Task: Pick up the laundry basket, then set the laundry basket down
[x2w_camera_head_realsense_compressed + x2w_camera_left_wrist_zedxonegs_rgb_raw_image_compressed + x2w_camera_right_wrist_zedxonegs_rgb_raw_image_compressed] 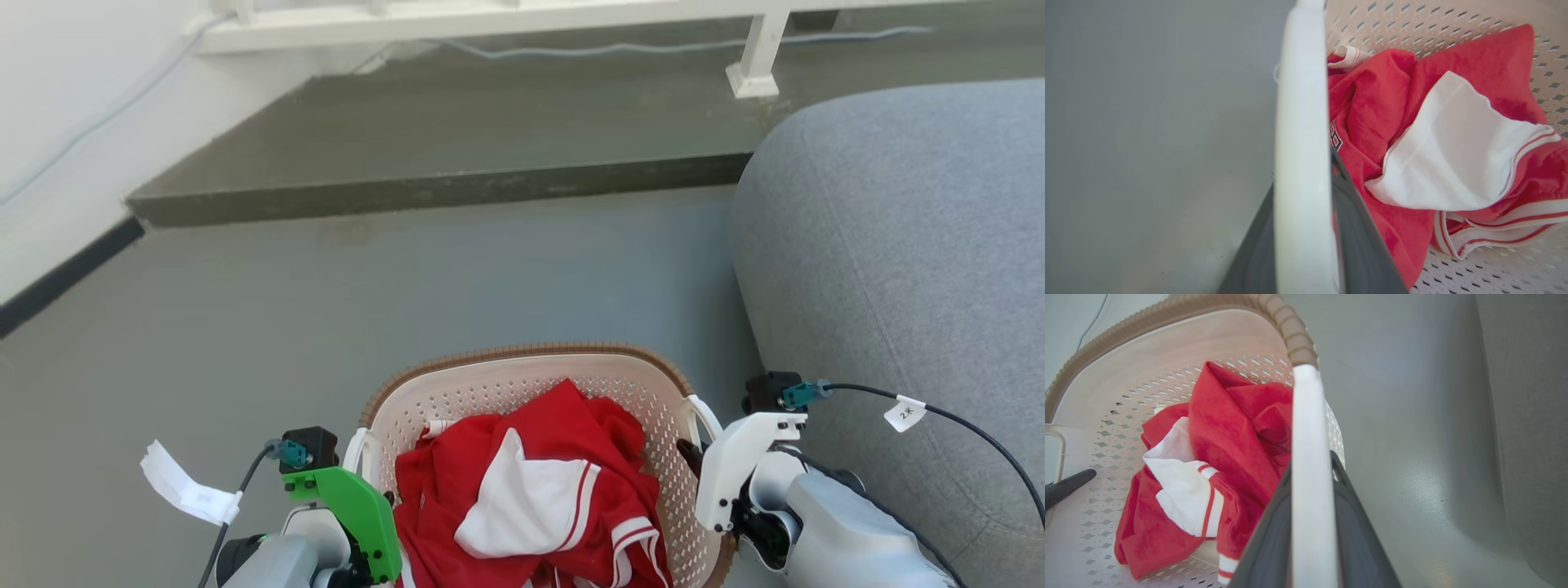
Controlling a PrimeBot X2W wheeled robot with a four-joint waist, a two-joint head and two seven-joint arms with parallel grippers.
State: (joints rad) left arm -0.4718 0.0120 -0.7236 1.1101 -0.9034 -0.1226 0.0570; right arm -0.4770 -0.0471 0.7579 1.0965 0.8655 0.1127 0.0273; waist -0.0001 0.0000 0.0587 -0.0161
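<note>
A smooth grey floor (pixel 408 278) fills most of the head view. Across the upper middle it meets a darker raised step (pixel 457 139). A white wall (pixel 65 122) with a dark baseboard (pixel 65 273) runs down the left edge. Along the top edge stands a white frame (pixel 490 20), with one leg (pixel 755 61) on the step and a pale cable (pixel 653 47) trailing behind it. A grey upholstered sofa (pixel 898 245) bulges in from the right.

The laundry basket (pixel 531 351) sits at the bottom centre, just beside the sofa, with its mouth open toward the camera. Its brown rim curves toward the top of the frame and its near end is cut off by the bottom edge. Its two handles lie on a line across the frame, the right one slightly higher. With the near end out of frame, I cannot tell which way its long axis runs, nor whether it touches the floor. A crumpled red-and-white garment (pixel 531 490) lies inside.

In the left wrist view the left gripper (pixel 1306 175) has its jaws clenched on the basket's left handle (pixel 1302 102), a dark finger pressed on either side. In the right wrist view the right gripper (pixel 1312 461) grasps the right handle (pixel 1308 416) the same way.
</note>
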